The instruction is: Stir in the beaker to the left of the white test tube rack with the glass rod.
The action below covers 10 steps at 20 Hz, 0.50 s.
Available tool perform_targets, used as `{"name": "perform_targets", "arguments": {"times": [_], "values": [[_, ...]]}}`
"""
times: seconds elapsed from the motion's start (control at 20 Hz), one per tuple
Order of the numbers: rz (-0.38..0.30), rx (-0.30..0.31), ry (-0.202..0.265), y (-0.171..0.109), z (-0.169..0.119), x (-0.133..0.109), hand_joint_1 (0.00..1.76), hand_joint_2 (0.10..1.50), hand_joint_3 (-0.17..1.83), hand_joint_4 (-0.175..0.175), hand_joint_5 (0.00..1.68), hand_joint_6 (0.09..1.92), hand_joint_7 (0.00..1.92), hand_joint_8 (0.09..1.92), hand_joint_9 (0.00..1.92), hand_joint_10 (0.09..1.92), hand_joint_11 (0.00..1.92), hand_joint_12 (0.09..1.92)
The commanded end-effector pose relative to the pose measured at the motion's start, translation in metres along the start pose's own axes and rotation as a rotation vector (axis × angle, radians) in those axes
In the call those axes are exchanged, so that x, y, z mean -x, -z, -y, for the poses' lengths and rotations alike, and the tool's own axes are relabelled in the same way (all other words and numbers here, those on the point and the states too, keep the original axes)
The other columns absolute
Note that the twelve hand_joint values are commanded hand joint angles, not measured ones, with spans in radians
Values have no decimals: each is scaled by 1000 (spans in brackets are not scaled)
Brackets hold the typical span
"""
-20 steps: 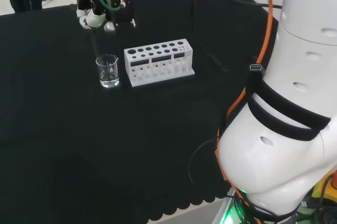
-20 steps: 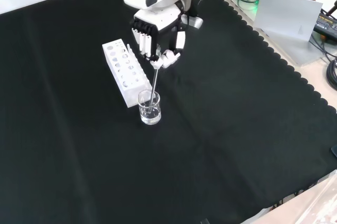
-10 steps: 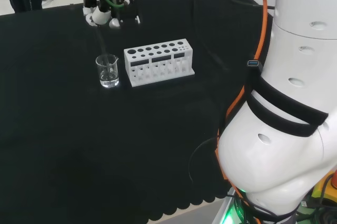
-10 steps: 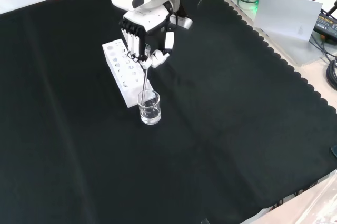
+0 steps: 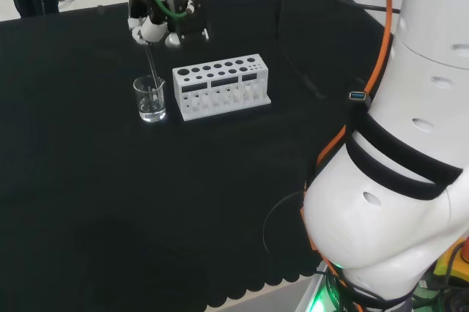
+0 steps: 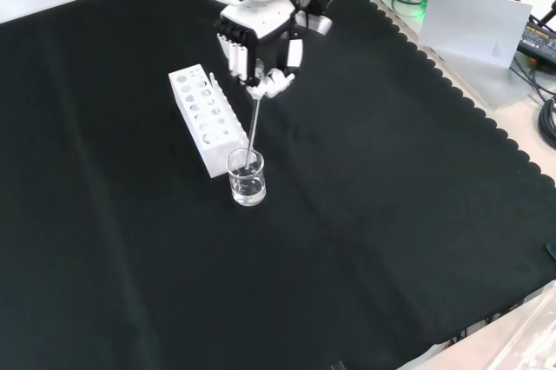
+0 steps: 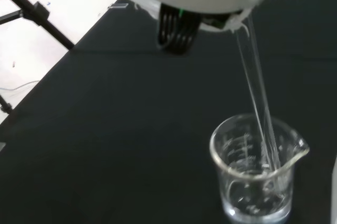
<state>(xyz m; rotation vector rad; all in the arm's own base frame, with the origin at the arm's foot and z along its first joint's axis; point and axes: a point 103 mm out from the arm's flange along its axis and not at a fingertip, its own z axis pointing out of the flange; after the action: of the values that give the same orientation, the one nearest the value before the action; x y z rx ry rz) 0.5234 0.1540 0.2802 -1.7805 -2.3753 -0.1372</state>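
A small clear beaker [image 5: 150, 99] [image 6: 247, 177] [image 7: 256, 170] with some clear liquid stands on the black cloth, just left of the white test tube rack [image 5: 221, 86] [image 6: 207, 117] in the head view. The hand [image 5: 163, 28] [image 6: 261, 49] hangs above and beyond the beaker, its fingers curled and pinching the top of a thin glass rod [image 5: 150, 65] [image 6: 254, 129] [image 7: 258, 103]. The rod slants down from the hand, and its lower end dips into the liquid inside the beaker.
The black cloth [image 6: 373, 214] spreads wide around the beaker and rack. Beyond its scalloped edge at the front view's right lie a grey sheet [image 6: 473, 27] and cables. The arm's white links [image 5: 396, 173] fill the head view's right.
The hand has swung with the rod: it went to the front view's left half a second ago and is now back to the right, with the rod's tilt inside the beaker about unchanged.
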Motion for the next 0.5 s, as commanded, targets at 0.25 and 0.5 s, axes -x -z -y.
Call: {"name": "perform_targets", "arguments": {"times": [0.25, 0.5], "values": [[-25, 7, 66, -7, -12, -44, 1327, 548, 888, -175, 1256, 577, 1286, 1014, 1642, 750, 1657, 634], [-24, 7, 77, -8, -36, -41, 1327, 546, 890, -175, 1258, 575, 1287, 1013, 1642, 750, 1657, 634]]}}
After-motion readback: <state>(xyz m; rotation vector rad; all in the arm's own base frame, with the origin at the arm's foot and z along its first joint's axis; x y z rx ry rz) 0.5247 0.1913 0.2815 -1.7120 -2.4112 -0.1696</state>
